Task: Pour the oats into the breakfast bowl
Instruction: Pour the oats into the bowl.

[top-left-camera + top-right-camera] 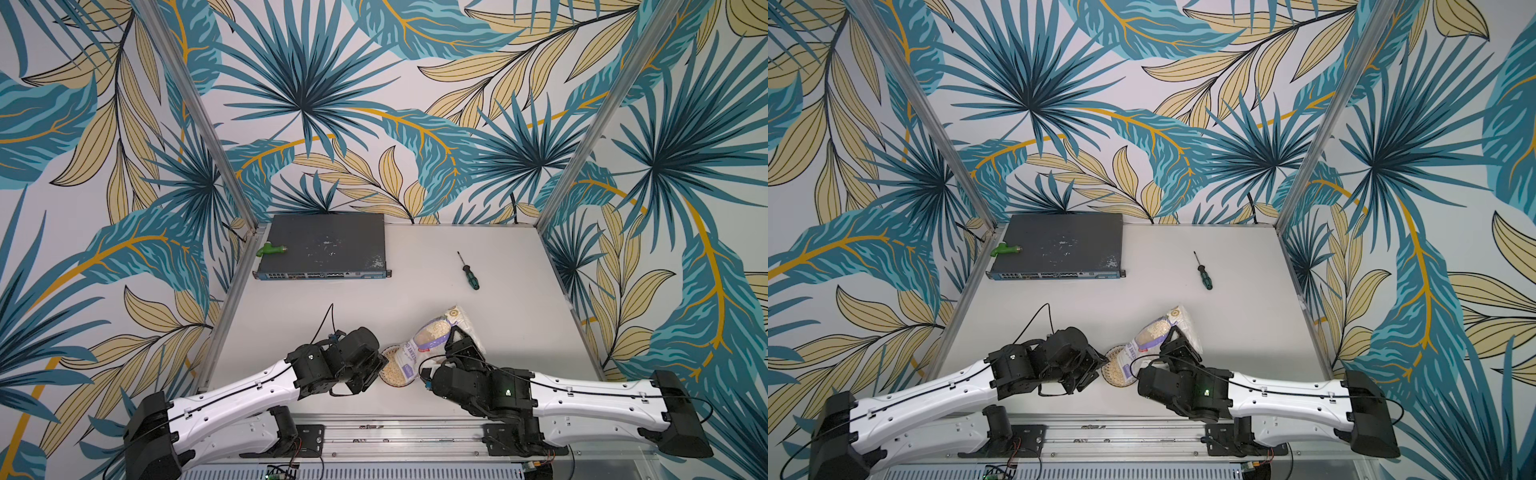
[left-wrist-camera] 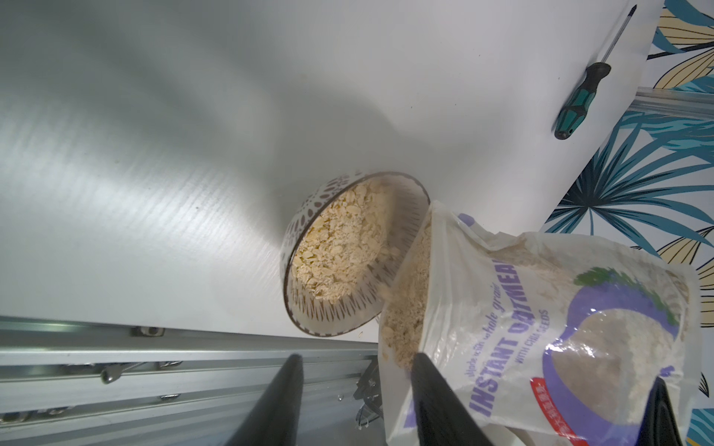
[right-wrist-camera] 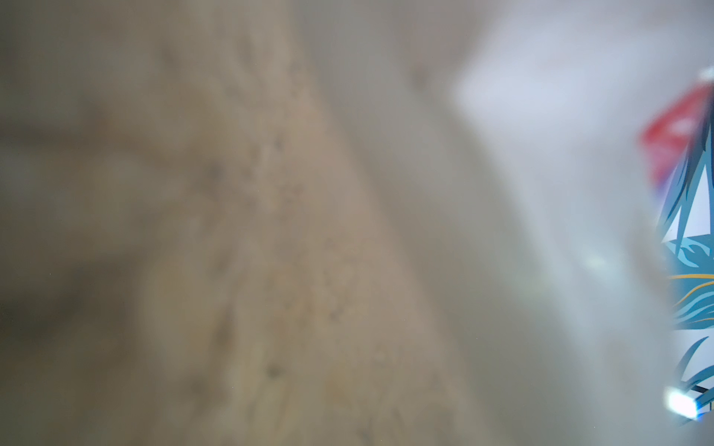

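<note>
Oats bag [image 1: 432,332] and breakfast bowl [image 1: 394,385] meet near the front edge of your white bench [image 1: 519,291], between the two arms. Largest on that bench is the dark network switch [image 1: 328,245], lying flat in the far left corner.

Next come your arms, both reaching inward from the front rail. Your right pincer [image 1: 457,336] is clenched on the oats bag and holds it slanted, open mouth lowest, over the bowl's right side. Your right wrist view is filled by the bag's plastic, pressed close and blurred, so you must read this grip from both top views. Your left pincer [image 2: 357,357] is released. Its two black fingers [image 2: 278,401] stand apart with the rail and part of the bag's open end showing between them. One finger overlaps the bag's mouth, and you cannot tell whether it touches the plastic.

The bag is clear, with purple "INSTANT OATMEAL" lettering, and loose flakes [image 2: 405,309] crowd its open end. The bowl stands on the bench just beside your left pincer. Its wall carries a dark dotted pattern, and a bed of pale oats [image 2: 340,239] covers its floor.

Well apart, toward the far right, you have a green-handled screwdriver [image 1: 469,272] lying flat. Smallest is a green plastic piece [image 1: 271,249] resting on the switch's left edge.
</note>
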### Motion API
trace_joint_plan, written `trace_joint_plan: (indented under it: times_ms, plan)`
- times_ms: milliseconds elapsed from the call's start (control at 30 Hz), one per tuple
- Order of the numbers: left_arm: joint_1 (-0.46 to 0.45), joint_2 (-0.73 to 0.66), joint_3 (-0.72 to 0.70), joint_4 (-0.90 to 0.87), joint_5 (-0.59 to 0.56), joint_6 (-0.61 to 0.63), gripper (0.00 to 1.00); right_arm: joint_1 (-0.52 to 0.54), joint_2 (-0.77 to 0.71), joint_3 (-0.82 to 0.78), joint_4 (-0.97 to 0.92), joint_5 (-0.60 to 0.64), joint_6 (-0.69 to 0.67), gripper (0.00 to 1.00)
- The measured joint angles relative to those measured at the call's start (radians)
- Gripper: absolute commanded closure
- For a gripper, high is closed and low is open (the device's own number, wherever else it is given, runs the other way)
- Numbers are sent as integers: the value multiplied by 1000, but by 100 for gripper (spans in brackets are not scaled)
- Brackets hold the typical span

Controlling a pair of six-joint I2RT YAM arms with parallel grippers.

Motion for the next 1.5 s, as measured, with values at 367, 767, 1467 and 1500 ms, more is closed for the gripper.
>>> trace_joint_plan:
  times_ms: [367,767,1467,1500]
  plan:
    - [0,0,0,0,0,0,51,0,-2,0,-11,-1,15,100]
    - [0,-5,0,0,-3,0,51,0,11,-6,-10,-3,14,100]
    - [0,-2,0,2,-4,-3,51,0,6,-10,-2,0,14,100]
    - [0,-2,0,2,-4,-3,51,0,13,-10,-2,0,15,100]
